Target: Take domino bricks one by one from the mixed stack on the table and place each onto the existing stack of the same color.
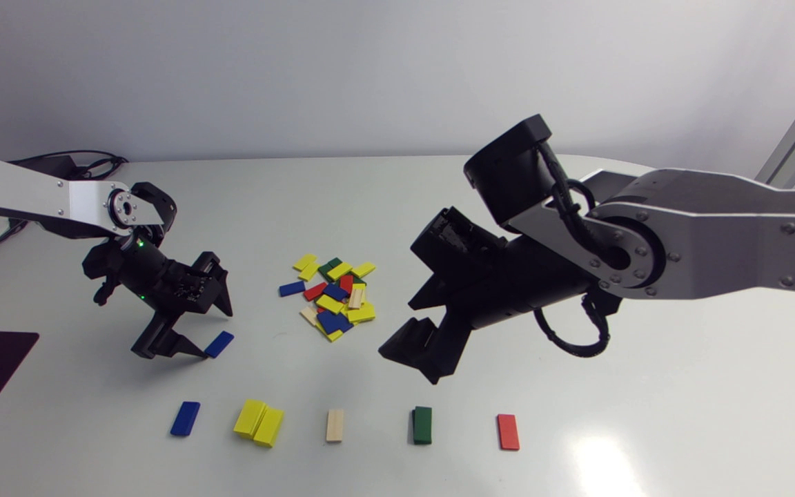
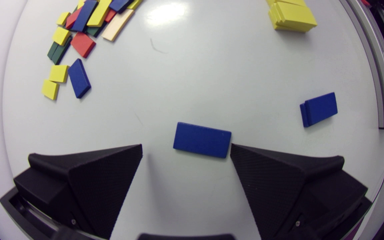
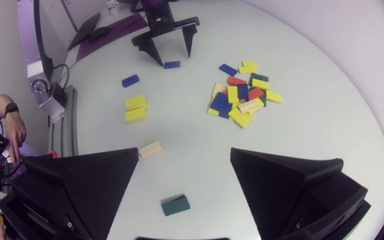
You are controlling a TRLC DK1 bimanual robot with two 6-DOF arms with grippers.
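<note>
Left gripper (image 1: 217, 334), mid-left of the head view, is released: fingers wide apart, nothing held. Loose blue brick (image 2: 202, 139) lies flat on the table (image 1: 577, 386) just ahead of the finger gap, off-centre, one corner at or touching one fingertip; contact is hard to confirm. Right gripper (image 3: 184, 150) is also spread and empty, hanging over the green stack (image 1: 422, 424).

Risks:
- Closing now likely shoves or spins the brick, since one finger meets it first.
- The brick is thin and flat, so the fingertips may scrape the table or ride over it.
- The drop onto the blue stack (image 1: 185, 418), lower left, could land skewed; the yellow stack (image 1: 259, 422) beside it already looks slumped.

The left wrist view shows the brick's offset. The head view shows the full stack row and the mixed pile (image 1: 332, 297) at centre. The right wrist view shows the left fingers from the front.
</note>
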